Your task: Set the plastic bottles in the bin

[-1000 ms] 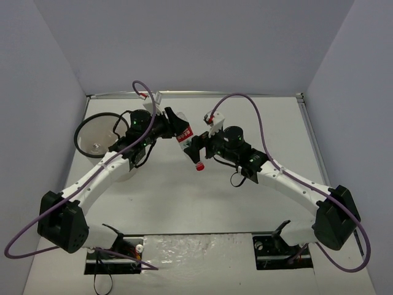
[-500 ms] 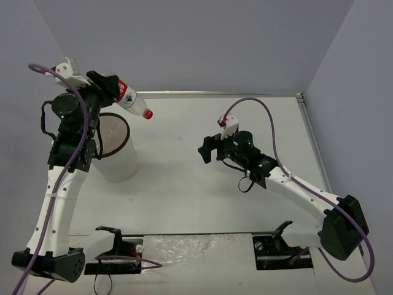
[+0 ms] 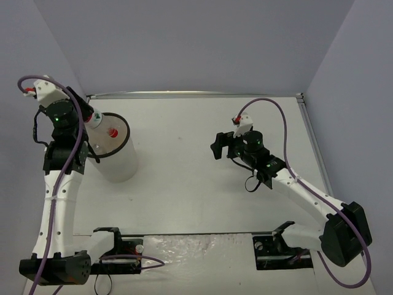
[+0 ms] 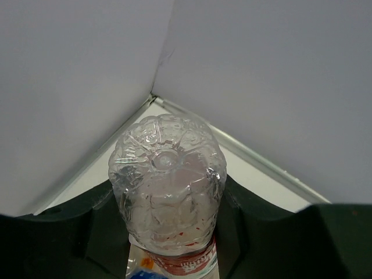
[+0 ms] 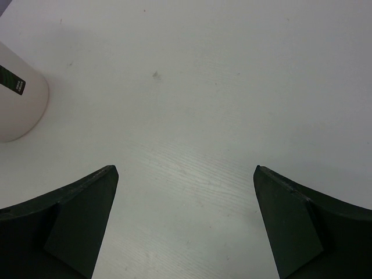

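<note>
My left gripper [image 3: 88,117] is raised above the translucent white bin [image 3: 120,165] and is shut on the red-labelled bottle [image 3: 97,121]. The bottle tilts cap-down, and its red cap [image 3: 112,132] hangs inside the bin's black rim [image 3: 128,137]. In the left wrist view the bottle's clear base [image 4: 167,174] faces the camera between my left gripper's [image 4: 167,221] dark fingers [image 4: 264,226]. My right gripper [image 3: 218,146] is open and empty over the bare table middle; its jaws stand wide apart in the right wrist view [image 5: 186,221]. Another bottle is in the bin, below the held one.
The bin's wall [image 5: 17,107] shows at the left edge of the right wrist view, with a dark label patch [image 5: 11,79] on its outside. Grey walls close the table at the back and both sides. The arm bases sit at the near edge.
My left arm took the bottle from the right gripper, lifted it left and tipped it cap-down over the bin. My right gripper stayed open and drew back to the right.
</note>
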`<state>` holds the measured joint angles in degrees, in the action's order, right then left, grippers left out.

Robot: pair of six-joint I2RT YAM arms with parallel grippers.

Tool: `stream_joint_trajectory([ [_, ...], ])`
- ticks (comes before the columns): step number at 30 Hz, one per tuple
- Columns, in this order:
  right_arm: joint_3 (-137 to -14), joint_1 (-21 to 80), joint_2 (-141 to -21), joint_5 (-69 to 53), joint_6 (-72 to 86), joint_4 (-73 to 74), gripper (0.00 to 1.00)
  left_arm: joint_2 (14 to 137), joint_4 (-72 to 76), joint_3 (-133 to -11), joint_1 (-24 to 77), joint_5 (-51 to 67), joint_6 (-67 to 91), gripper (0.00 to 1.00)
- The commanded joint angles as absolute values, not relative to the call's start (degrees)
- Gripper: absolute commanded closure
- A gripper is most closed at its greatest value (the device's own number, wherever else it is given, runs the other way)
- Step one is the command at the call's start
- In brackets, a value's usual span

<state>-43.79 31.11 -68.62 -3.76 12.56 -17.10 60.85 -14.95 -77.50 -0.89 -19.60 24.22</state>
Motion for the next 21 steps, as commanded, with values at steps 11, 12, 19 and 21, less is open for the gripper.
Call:
stream_joint_trajectory([
  [11, -44.0, 30.9, -65.0, -1.5, 12.4, -19.0, 0.00, 58.8, -6.7, -62.6, -1.7, -21.5, 33.7, 0.50],
  [12, -44.0, 30.8, -65.1, -1.6, 12.4, -19.0, 0.00, 58.3, -6.8, -62.3, -1.8, -21.1, 33.4, 0.33],
  [19, -43.9, 30.9, -64.9, -1.7, 12.9, -18.8, 0.00, 57.0, -13.2, -66.6, -1.7, -22.2, 31.6, 0.03],
  [21, -44.0, 30.9, -64.8, -1.2, 13.1, -18.5, 0.00, 56.9, -16.3, -70.1, -1.8, -24.2, 31.2, 0.03],
])
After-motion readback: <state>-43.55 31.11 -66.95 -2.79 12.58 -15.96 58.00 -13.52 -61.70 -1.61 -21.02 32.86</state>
